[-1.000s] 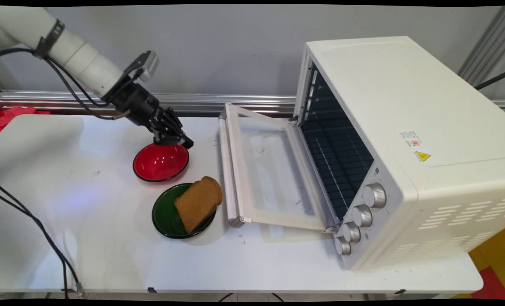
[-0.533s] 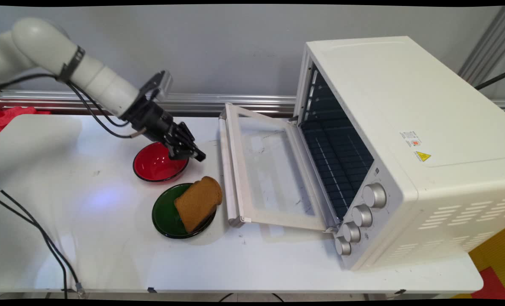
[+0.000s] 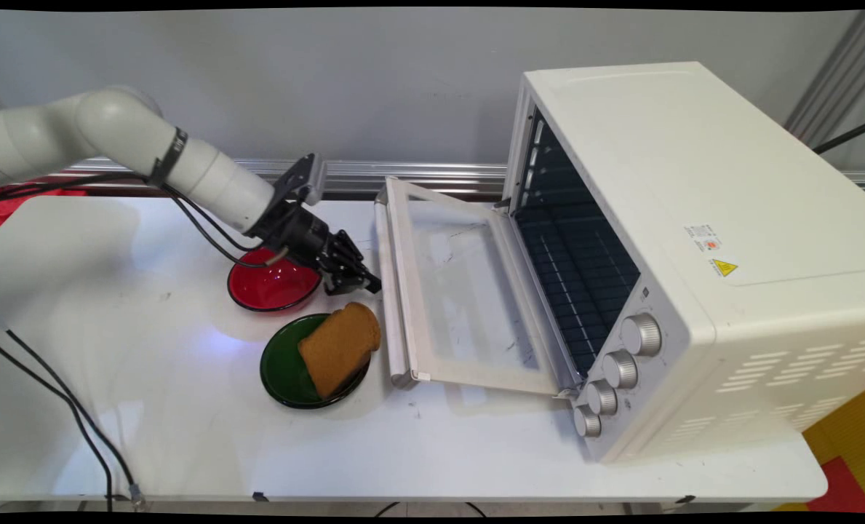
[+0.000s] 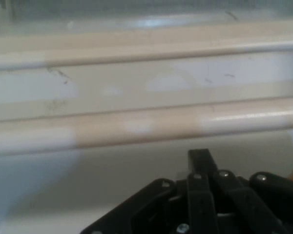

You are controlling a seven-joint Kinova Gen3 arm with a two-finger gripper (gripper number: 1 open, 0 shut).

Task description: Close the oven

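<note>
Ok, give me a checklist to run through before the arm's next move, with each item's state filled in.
1. Gripper empty: ok, shut with nothing in it.
2. Oven door open: ok, folded down.
3. Gripper clear of the door handle: cannot tell, it is very close.
4. Toast on the green plate: ok, though it overhangs the rim.
5. Red bowl empty: ok; the arm passes above it.
6. Oven cavity free: cannot tell, only partly in view.

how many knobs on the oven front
4, in a slanted row down the oven front's right side: top, second, third, lowest by the open door's near corner.
</note>
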